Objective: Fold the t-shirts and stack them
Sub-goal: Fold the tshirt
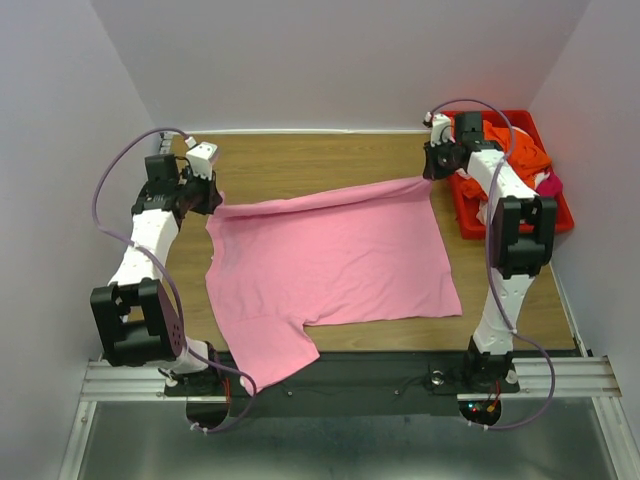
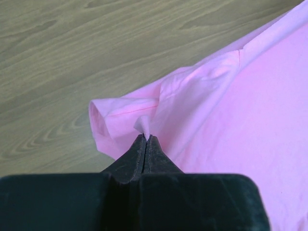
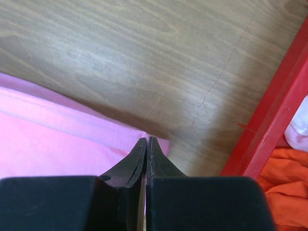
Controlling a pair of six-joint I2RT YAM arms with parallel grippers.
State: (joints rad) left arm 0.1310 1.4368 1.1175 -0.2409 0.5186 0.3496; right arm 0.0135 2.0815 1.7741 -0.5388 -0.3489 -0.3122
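A light pink t-shirt lies spread on the wooden table, one sleeve hanging over the near edge. My left gripper is shut on its far left corner, pinching a fold of pink cloth. My right gripper is shut on its far right corner. The far edge of the shirt is lifted and stretched between the two grippers. Orange, white and magenta shirts lie bunched in the red bin.
The red plastic bin stands at the right edge of the table, close beside my right gripper; its wall shows in the right wrist view. Bare wood lies behind the shirt. Walls close in on three sides.
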